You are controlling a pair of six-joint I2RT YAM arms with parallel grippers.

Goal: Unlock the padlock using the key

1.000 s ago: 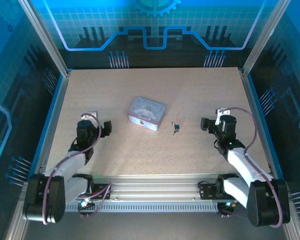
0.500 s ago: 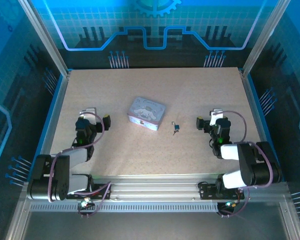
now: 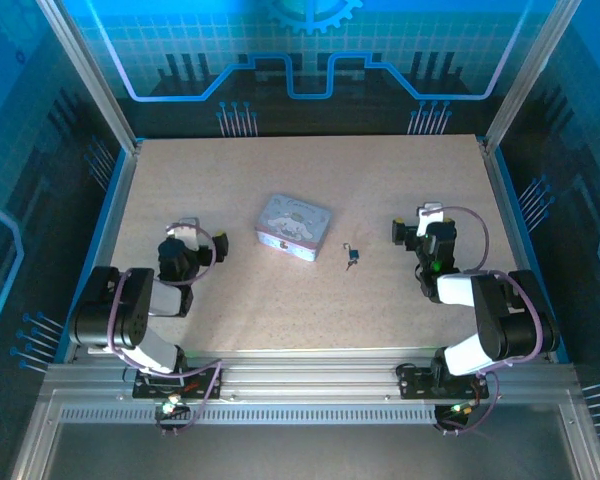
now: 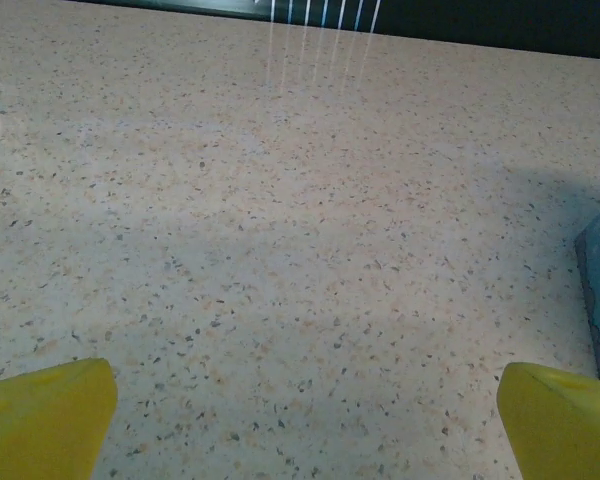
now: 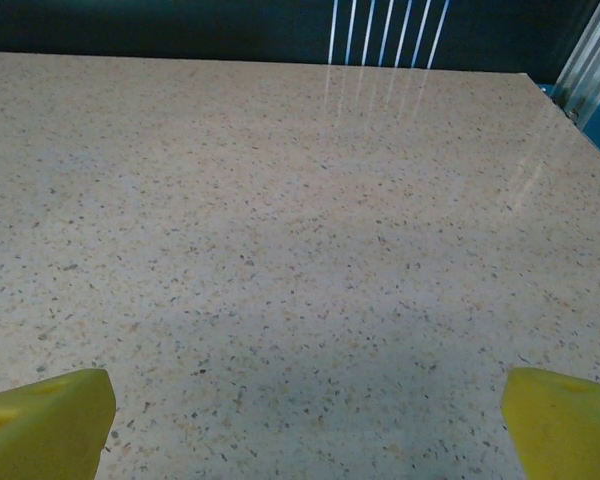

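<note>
Both the left fingers point(image 4: 42, 418) and right fingers point(image 5: 42, 424) stand spread wide, empty, over the worktop point(image 3: 280, 300). Between them, nearer the right pair, lies the padlock point(image 3: 352, 257), its small key hanging from it. Best approach low, steadying the lock body before seeking the key.

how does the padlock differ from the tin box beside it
The padlock is tiny; the tin box is far bigger. The padlock is dark bluish with a thin silvery loop; the tin box is pale blue with a cartoon print. Both lie on the table, apart, the padlock right of the tin box.
</note>
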